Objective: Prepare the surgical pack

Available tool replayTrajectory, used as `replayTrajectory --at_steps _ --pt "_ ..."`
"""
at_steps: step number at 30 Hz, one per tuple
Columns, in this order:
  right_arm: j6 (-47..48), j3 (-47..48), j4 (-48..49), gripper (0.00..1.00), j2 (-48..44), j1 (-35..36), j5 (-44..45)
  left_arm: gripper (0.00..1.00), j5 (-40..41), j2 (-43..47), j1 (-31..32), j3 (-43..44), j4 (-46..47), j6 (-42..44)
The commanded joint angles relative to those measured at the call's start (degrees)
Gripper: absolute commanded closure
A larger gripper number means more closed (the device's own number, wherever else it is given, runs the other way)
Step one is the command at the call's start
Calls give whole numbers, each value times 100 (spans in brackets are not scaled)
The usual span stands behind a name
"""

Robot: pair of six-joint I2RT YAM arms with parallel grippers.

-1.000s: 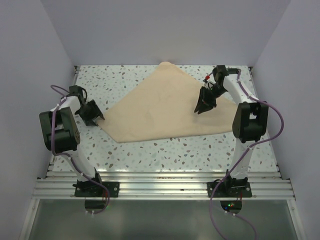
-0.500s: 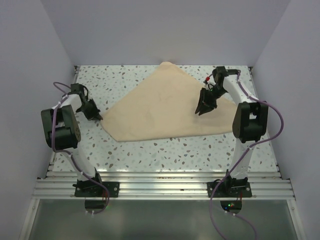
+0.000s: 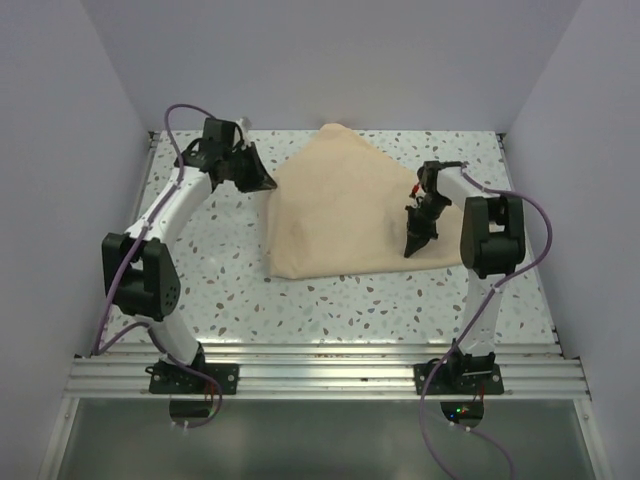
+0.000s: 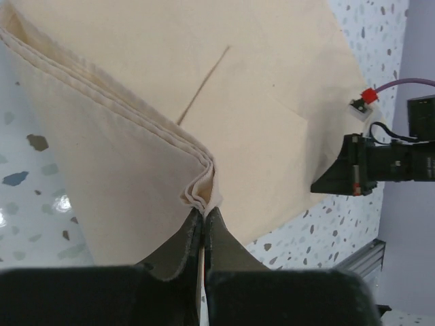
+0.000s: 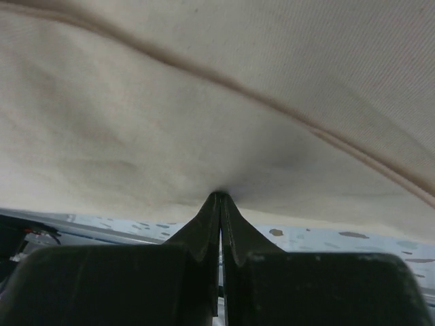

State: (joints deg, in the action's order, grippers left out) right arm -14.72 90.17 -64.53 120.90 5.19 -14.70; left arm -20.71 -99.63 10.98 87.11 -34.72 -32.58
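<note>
The top camera looks down from above and behind the arm bases at the whole table (image 3: 230, 290), both arms and the wrap (image 3: 340, 210). The left wrist camera looks along the left gripper (image 4: 204, 212), close on the wrap's folded edge. It faces across the sheet to the right gripper (image 4: 319, 186), so it shares wrap, table and that gripper with the top view. The right wrist camera sits lower and even nearer, the wrap filling most of its view above a thin strip of table.
</note>
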Motion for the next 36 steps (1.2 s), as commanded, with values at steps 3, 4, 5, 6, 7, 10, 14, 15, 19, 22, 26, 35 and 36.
replayTrajectory --at_steps 3,4,5,6,7,10,14,15,19,22,26,35,36 --pt "92 149 99 100 257 -44 652 100 -346 -495 605 841 282 -583" --pt "101 176 55 100 302 -71 731 100 -372 -670 694 964 264 -592" --pt "101 202 64 100 329 -88 740 100 -399 -767 773 1227 229 -601" --pt "101 203 55 100 355 -106 758 100 -407 -872 930 1369 194 -601" --pt "92 203 81 100 373 -106 775 100 -416 -1082 1002 1657 159 -601" --pt "101 203 99 100 451 -115 714 100 -574 -1539 1230 2194 97 -662" --pt "110 290 99 100 566 -115 521 100 -715 -2085 1459 2740 115 -706" --pt "110 334 90 100 583 -115 512 100 -733 -2191 1538 2845 106 -706" --pt "75 528 11 100 645 -97 380 100 -838 -2718 1679 3233 114 -724" --pt "40 624 2 100 671 -97 301 100 -926 -2973 1732 3373 246 -767" --pt "39 642 -33 100 707 -89 319 100 -1066 -3316 1802 3611 290 -847" --pt "13 501 73 100 724 -97 257 100 -1216 -3624 2101 3901 325 -926" --pt "13 510 81 100 724 -97 257 100 -1216 -3624 2127 3893 325 -926"
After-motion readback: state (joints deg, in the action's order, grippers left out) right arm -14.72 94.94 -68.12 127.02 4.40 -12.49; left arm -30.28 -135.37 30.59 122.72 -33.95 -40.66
